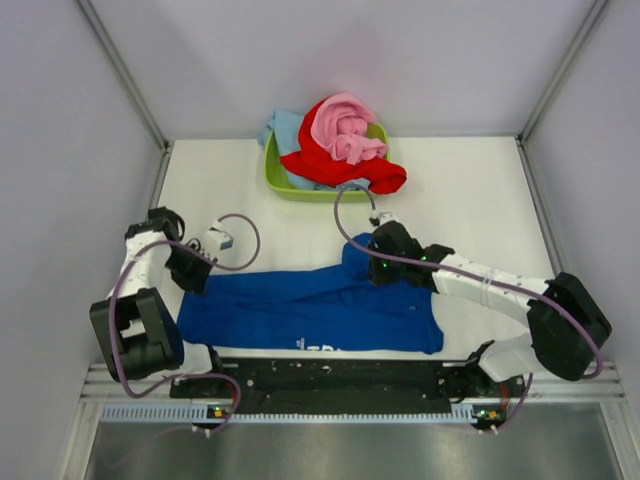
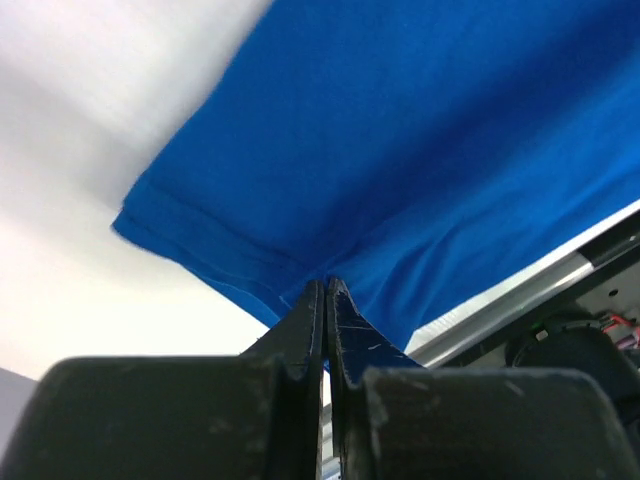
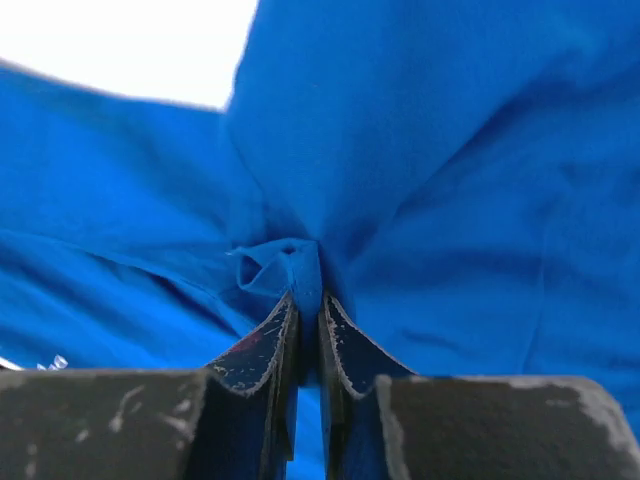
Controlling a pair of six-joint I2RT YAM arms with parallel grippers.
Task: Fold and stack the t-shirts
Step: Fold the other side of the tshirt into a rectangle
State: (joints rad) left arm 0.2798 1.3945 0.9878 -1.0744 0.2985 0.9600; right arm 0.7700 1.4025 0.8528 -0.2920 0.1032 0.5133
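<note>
While your left jaws and right jaws each clamp the royal blue t-shirt (image 1: 320, 305), stretched between them on the worktop (image 1: 470, 190), you look mid-fold; next, carry both pinches over evenly.

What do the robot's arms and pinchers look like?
The left arm and right arm are white tubes with chunky black joints. A thin purple cable loops along each. Tiny green lights glow near the right wrist. The left gripper and right gripper each have two flat black fingers, scuffed at the tips.
</note>
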